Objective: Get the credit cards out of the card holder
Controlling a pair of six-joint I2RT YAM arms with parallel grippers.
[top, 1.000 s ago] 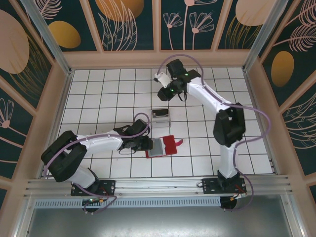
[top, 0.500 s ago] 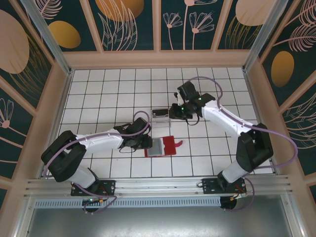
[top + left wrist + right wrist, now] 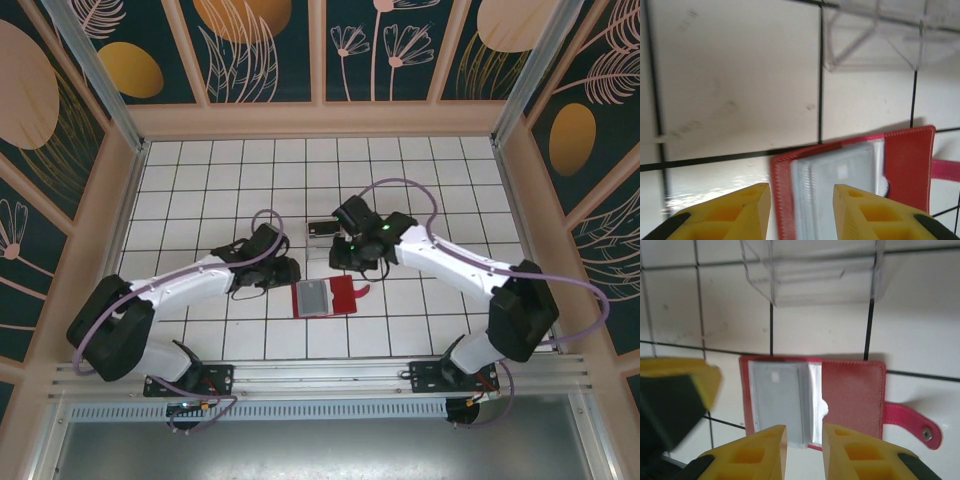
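the red card holder (image 3: pixel 325 298) lies open and flat on the white tiled table (image 3: pixel 200 180), just toward 6 o'clock from the table's middle in the top view. its grey-clear sleeve (image 3: pixel 811 405) takes the 9 o'clock half and the bare red flap takes the 3 o'clock half. the snap tab (image 3: pixel 362 290) sticks out at 3 o'clock. a pale grey card (image 3: pixel 775 399) seems to sit inside the sleeve, though the plastic makes it hard to be sure. a clear plastic box (image 3: pixel 322 233) stands at 12 o'clock of the holder, near it but apart.

the left gripper (image 3: pixel 291 270) hangs at 10 o'clock of the holder, just beside the sleeve edge. in its wrist view its yellow fingers (image 3: pixel 720 212) stand moderately apart with nothing between them. the right gripper (image 3: pixel 339 260) is at about 12 o'clock of the holder, between it and the box. its jaws are parted by a narrow gap and grip nothing.
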